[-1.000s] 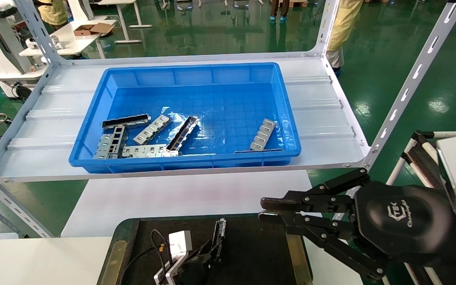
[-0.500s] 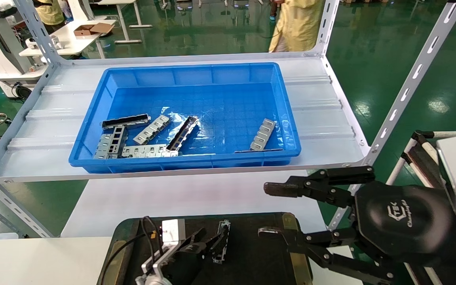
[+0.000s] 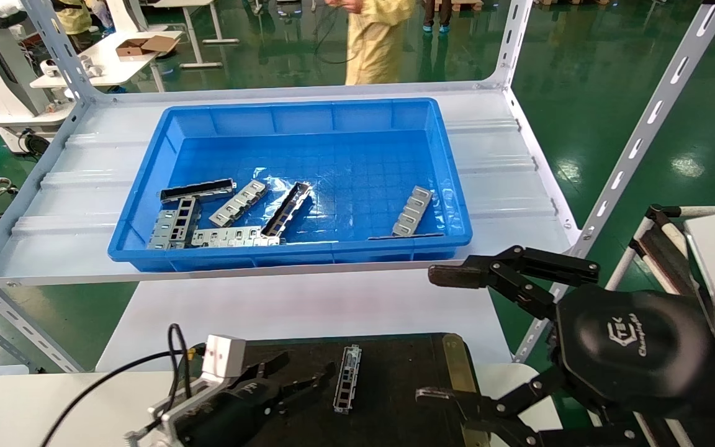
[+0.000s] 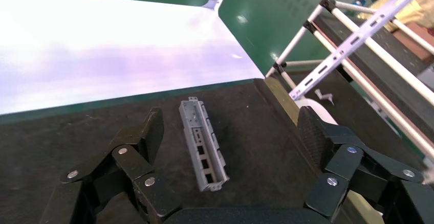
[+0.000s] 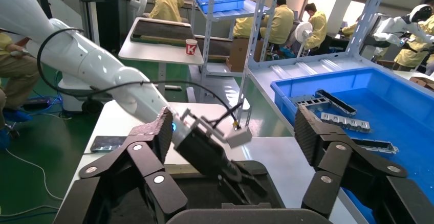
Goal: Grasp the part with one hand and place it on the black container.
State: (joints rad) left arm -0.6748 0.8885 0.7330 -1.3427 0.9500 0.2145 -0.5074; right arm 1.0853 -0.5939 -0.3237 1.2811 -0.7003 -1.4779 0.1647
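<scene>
From the head view, we see the part [image 3: 346, 379] lying flat on the black container [image 3: 395, 385], the left hand [image 3: 298, 383] beside it, released. In the left wrist view, fingers [image 4: 148, 132] spread around the part [image 4: 203, 151]; we judge it light, stiff, best gripped by its side walls. The right hand [image 3: 450, 335] gapes empty beside the container.

— How is my light?
— Bright, from overhead. The green floor [image 3: 643, 93] mirrors the lamps, and my left wrist view washes the white bench [image 4: 102, 45] to glare.
— Sharpness?
— My head view is crisp; the black container [image 4: 245, 132] looks slightly soft.

part [image 3: 346, 379] silver-grey | black container [image 3: 395, 379] matte black, brass strips | bin [image 3: 444, 186] blue
</scene>
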